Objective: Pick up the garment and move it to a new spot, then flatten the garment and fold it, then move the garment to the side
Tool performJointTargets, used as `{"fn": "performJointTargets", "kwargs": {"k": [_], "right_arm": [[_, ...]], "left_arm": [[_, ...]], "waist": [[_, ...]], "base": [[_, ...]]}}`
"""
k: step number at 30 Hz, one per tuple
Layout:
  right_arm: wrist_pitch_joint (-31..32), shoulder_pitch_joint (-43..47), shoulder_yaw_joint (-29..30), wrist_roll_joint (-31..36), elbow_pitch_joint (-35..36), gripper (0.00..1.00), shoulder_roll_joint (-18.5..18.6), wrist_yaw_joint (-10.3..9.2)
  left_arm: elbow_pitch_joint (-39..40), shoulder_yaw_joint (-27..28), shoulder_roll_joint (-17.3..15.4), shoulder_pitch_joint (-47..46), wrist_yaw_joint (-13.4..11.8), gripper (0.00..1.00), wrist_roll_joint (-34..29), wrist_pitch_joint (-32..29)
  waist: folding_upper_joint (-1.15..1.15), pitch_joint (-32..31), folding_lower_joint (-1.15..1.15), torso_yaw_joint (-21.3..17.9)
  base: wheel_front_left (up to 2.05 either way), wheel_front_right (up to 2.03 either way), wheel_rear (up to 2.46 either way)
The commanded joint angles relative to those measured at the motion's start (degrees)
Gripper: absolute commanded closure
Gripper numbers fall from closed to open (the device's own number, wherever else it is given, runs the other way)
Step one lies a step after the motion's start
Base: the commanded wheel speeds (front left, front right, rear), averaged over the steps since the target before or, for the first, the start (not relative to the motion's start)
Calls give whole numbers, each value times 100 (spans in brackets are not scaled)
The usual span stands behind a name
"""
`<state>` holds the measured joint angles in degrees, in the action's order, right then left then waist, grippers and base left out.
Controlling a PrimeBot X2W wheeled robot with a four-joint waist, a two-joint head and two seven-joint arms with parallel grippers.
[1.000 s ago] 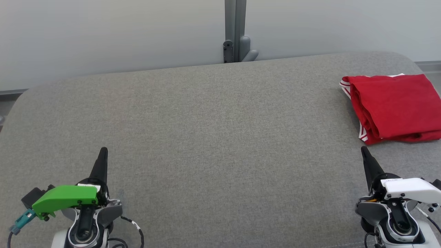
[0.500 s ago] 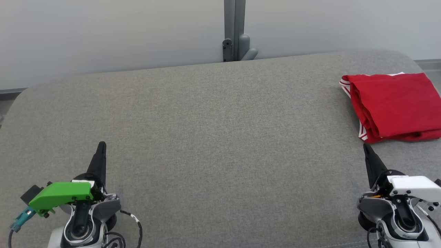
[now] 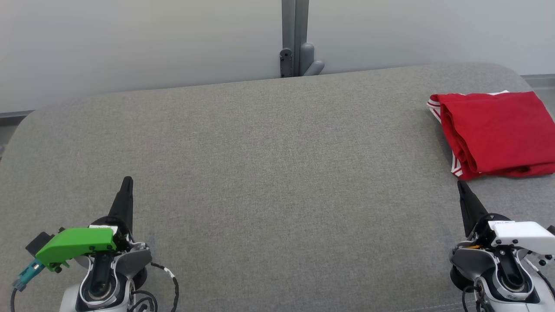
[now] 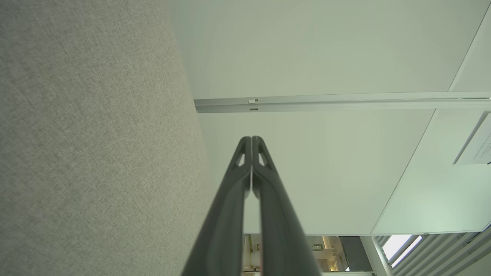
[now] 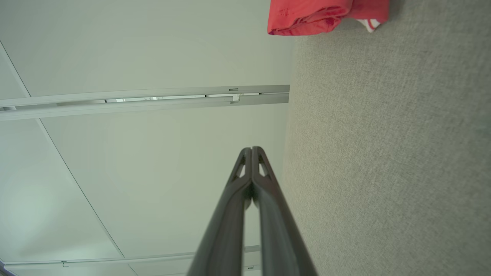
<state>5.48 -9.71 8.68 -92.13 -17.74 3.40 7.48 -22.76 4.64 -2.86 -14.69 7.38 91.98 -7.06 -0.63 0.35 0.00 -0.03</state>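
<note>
Red cloth with white-striped trim, the garment (image 3: 498, 134) sits folded in a thick stack at the far right of the grey fabric worktop (image 3: 269, 173). Its rounded fold edge faces left, and its right side runs out of the head view. It lies just ahead of your right tool (image 3: 462, 188) and well apart from your left tool (image 3: 126, 184). Both tools are pressed together and hold nothing. Your right arm looks to have the shorter reach.

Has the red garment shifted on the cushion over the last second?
No. The red garment keeps its place by the grey cushion's far right corner; the whole head view slid slightly, so only the camera moved.
</note>
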Motion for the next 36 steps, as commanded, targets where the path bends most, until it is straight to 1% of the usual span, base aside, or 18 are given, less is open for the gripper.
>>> {"fn": "performJointTargets", "kwargs": {"k": [1, 36], "right_arm": [[24, -49, 18, -9, -13, 100, 8, 2], [47, -54, 49, 28, -13, 100, -15, 2]], "left_arm": [[-7, 18, 0, -72, 33, 100, 4, -19], [-6, 15, -1, -71, 33, 100, 5, -18]], "waist": [[63, 0, 0, 0], [63, 0, 0, 0]], "base": [[0, 0, 0], [0, 0, 0]]}}
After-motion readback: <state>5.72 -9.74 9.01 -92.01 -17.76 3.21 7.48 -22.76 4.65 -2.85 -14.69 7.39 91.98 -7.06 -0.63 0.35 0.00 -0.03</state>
